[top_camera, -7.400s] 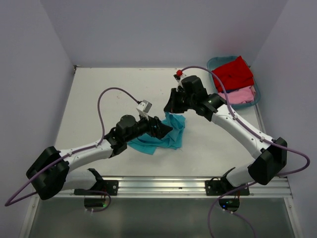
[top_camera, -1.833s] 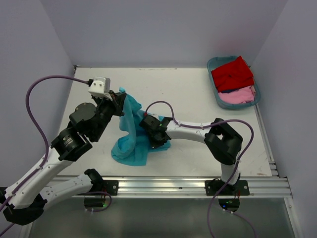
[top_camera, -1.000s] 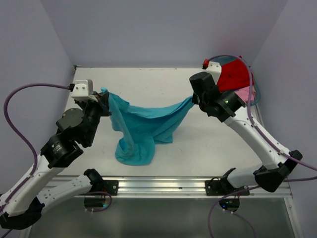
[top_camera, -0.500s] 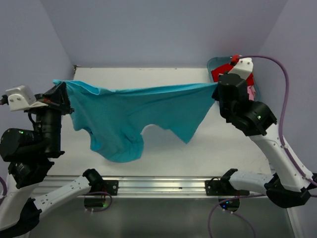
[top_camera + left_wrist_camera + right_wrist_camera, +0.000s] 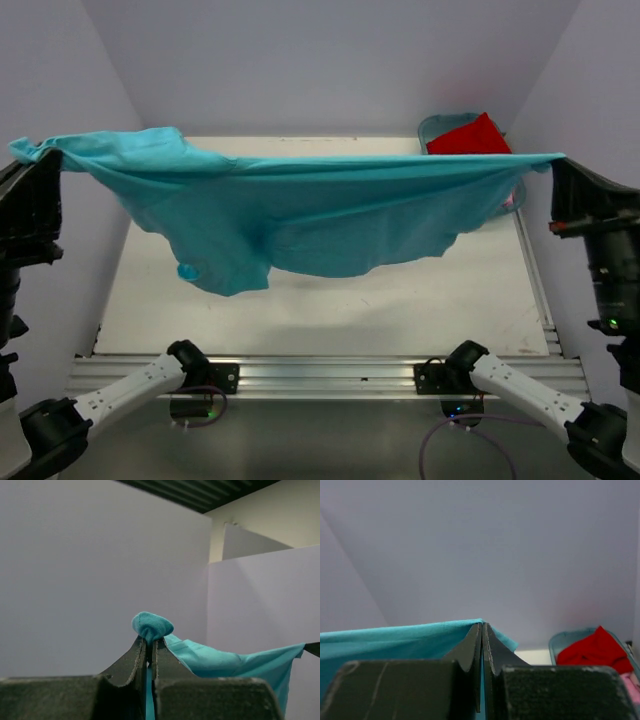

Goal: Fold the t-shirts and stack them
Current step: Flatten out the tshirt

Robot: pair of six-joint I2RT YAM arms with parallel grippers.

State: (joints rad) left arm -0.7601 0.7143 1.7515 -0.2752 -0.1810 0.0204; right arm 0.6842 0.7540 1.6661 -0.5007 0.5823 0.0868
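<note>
The turquoise t-shirt hangs stretched wide in the air above the table, sagging in the middle. My left gripper is shut on its left end, where a small bunch of cloth sticks out above the left gripper. At the right edge, my right gripper is shut on the other end; in the right wrist view the cloth runs left from the right gripper. The red t-shirt and the pale pink t-shirt lie in the tub.
The teal plastic tub stands at the table's back right corner, partly hidden behind the stretched cloth. The white table lies below the hanging shirt. Grey walls close in the left, back and right sides.
Both arms have risen and moved further apart. The turquoise t-shirt went from a loose heap on the table to a wide, taut span held high above the table.
</note>
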